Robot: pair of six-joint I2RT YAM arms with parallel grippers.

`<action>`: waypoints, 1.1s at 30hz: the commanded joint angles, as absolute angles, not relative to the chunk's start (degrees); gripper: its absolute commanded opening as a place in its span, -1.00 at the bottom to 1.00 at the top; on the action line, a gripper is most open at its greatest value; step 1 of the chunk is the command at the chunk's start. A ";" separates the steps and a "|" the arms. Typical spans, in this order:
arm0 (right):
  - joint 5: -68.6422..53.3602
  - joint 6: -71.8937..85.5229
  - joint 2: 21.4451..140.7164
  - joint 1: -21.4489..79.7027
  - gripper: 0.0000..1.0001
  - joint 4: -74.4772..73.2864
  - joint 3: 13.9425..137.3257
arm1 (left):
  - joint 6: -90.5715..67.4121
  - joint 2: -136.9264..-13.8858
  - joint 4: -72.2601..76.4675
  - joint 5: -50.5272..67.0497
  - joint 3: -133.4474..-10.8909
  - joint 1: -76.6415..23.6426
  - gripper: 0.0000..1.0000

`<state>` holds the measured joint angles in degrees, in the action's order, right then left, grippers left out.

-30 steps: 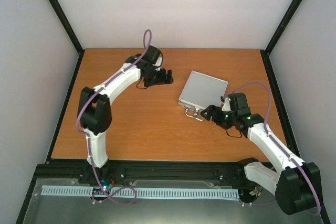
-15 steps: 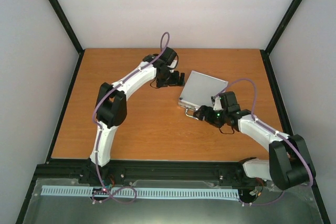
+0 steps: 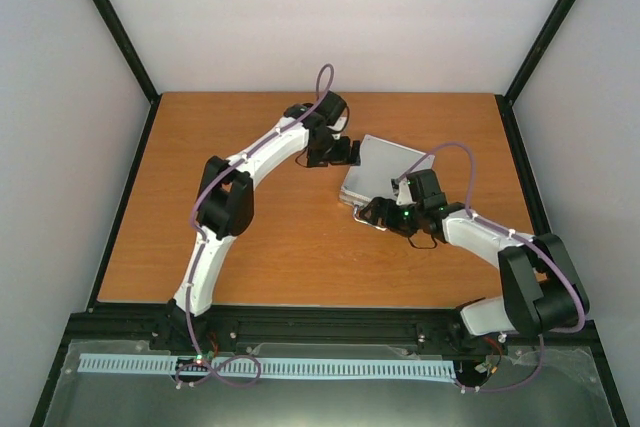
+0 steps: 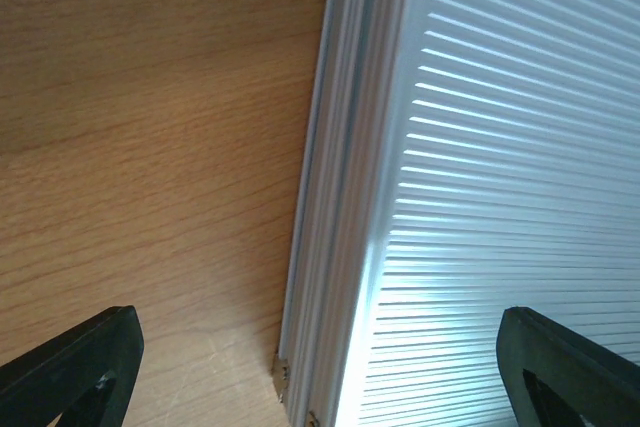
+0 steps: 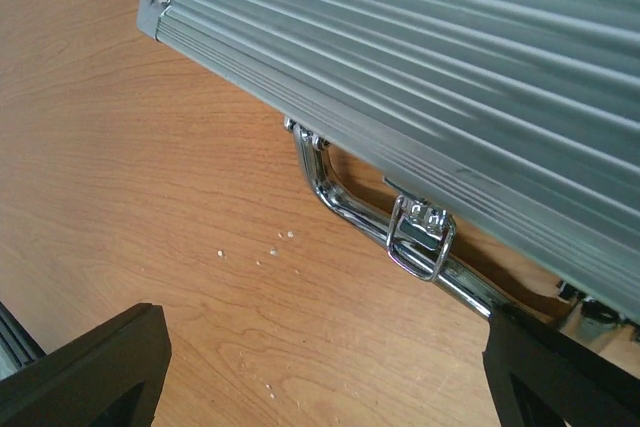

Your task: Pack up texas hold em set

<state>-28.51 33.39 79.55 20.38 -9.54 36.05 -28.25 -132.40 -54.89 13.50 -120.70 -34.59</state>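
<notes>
My right jaws stand wide and empty, low over the bench (image 5: 150,197). Between them lies the chrome handle (image 5: 335,192) of the silver case (image 5: 450,57), and a small clasp (image 5: 420,237) hangs over it just ahead. The case lies flat with its lid down. No cards or chips are in view, so I take them to be inside.

I judge the step is to fasten that clasp or take the handle. I should come in square to the case's front edge, close on one part only, and press gently so the case does not slide off.

The handle crowds the clasp, and that is the main hindrance. A few pale crumbs (image 5: 275,240) lie left of these jaws, harmless.

Farther off, my left jaws are also wide, holding nothing. They straddle the case's far side edge, well placed to brace it.
</notes>
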 commanded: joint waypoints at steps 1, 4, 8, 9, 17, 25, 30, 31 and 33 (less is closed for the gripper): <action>-27.98 33.33 80.30 21.43 0.75 -6.74 36.90 | -27.95 -132.86 -56.38 14.64 -124.78 -35.73 0.99; -27.74 33.39 81.10 21.75 0.75 -6.09 37.06 | -28.04 -133.21 -56.16 15.09 -124.80 -35.83 1.00; -27.29 33.44 82.59 22.09 0.74 -5.48 37.91 | -27.91 -134.00 -56.18 15.28 -124.89 -36.56 1.00; -27.21 33.40 83.04 22.19 0.74 -5.38 38.15 | -27.76 -134.17 -56.29 15.22 -124.85 -36.89 0.99; -26.42 33.09 85.94 23.05 0.74 -5.63 40.55 | -26.97 -134.47 -56.65 14.27 -121.13 -37.88 1.00; -20.16 33.52 87.32 25.31 0.74 -9.37 41.55 | -25.27 -132.32 -56.55 12.42 -115.06 -37.88 0.99; -14.46 34.90 86.60 27.37 0.74 -10.22 41.92 | -24.90 -130.46 -54.88 11.89 -109.46 -37.88 1.00; -13.84 35.00 86.60 27.56 0.74 -10.15 41.99 | -24.88 -130.24 -54.71 11.80 -108.60 -37.88 1.00; -13.19 35.20 86.89 27.79 0.74 -9.98 42.09 | -24.82 -130.01 -54.42 11.60 -106.98 -37.88 0.99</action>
